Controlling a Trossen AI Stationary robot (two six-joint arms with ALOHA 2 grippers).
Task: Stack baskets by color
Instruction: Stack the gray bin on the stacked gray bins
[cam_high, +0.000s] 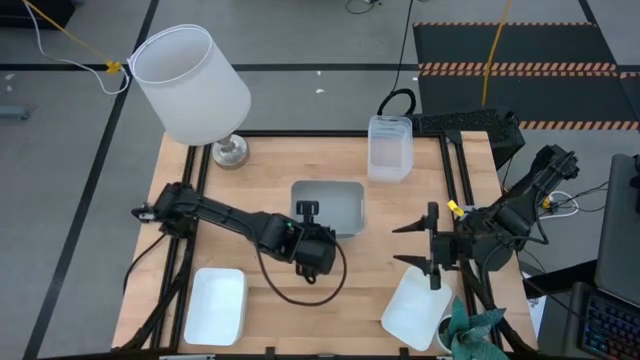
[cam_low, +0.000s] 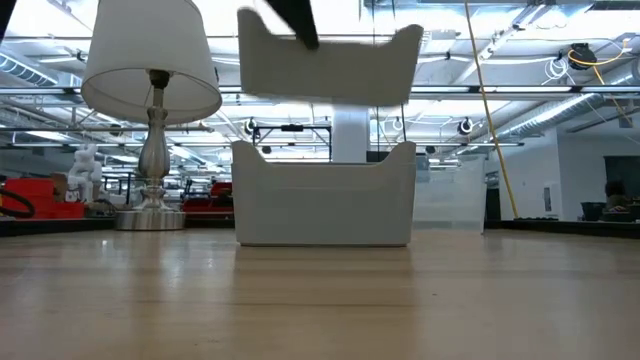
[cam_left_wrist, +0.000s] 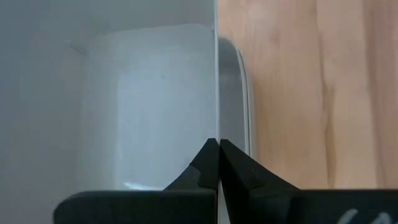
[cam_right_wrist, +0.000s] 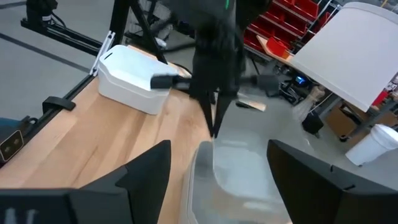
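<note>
Left tool (cam_high: 308, 208) pinches a grey-blue basket's (cam_high: 335, 205) wall; right tool (cam_high: 432, 243) waits open. Most baskets sit unstacked.

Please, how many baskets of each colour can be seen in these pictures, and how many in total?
grey-blue baskets: 2, one lifted, one beneath it
white baskets: 2
clear baskets: 1; I cannot tell whether more are nested inside
Total: 5 visible

Grey floor (cam_high: 90, 120) crossed by dark lines, hazard-striped black mat (cam_high: 520, 45) far right; red bins (cam_right_wrist: 292, 18) and bright ceiling lights (cam_low: 560, 110) beyond.
</note>
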